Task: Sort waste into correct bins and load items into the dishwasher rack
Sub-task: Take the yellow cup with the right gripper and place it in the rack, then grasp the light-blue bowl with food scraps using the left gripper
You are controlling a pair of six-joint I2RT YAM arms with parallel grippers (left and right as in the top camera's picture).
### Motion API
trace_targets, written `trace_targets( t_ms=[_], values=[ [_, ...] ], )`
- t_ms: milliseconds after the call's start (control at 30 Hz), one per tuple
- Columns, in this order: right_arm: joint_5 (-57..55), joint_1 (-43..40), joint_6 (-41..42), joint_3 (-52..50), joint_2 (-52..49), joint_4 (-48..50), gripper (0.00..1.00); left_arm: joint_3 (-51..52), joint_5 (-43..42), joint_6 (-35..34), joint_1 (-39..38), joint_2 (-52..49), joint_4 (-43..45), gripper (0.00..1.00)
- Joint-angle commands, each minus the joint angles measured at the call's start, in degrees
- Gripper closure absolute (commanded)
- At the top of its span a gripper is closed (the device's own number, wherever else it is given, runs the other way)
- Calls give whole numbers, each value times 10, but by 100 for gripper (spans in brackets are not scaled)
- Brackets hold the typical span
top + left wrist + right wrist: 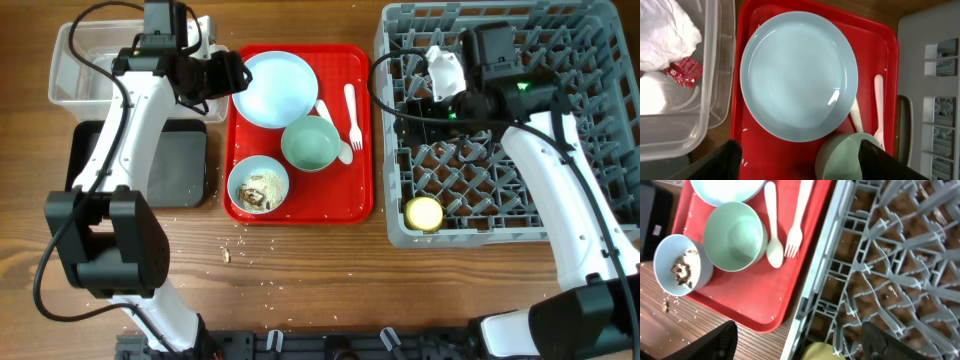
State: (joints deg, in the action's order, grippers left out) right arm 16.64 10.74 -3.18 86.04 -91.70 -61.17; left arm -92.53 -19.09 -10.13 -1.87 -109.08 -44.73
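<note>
No words, numbers, brand marks or signs can be read anywhere. The small red wrapper (685,71), just beside the white napkin (662,30) inside the clear tub (710,115), shows small white print, too small to read.

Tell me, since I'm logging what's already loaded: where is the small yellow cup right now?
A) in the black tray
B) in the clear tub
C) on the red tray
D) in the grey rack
D, since the yellow cup sits inside the grey rack, in the corner next to the red tray.
</note>
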Motion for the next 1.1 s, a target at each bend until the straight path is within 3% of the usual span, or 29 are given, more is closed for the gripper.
trace_targets(
  t_ms=[0,267,500,667,1067],
  values=[
    [47,3,-9,9,4,34,21,-3,5,9,-11,-5,-18,24],
    [66,39,12,6,-3,114,21,-3,5,71,-56,-5,-85,23],
    [37,39,31,6,-8,143,21,-3,-29,65,-113,-5,-286,35],
    [42,39,2,6,-8,135,20,38,115,-24,-226,-5,-281,31],
    [42,38,-14,6,-8,133,19,93,80,-24,-238,-5,-297,33]
  ],
)
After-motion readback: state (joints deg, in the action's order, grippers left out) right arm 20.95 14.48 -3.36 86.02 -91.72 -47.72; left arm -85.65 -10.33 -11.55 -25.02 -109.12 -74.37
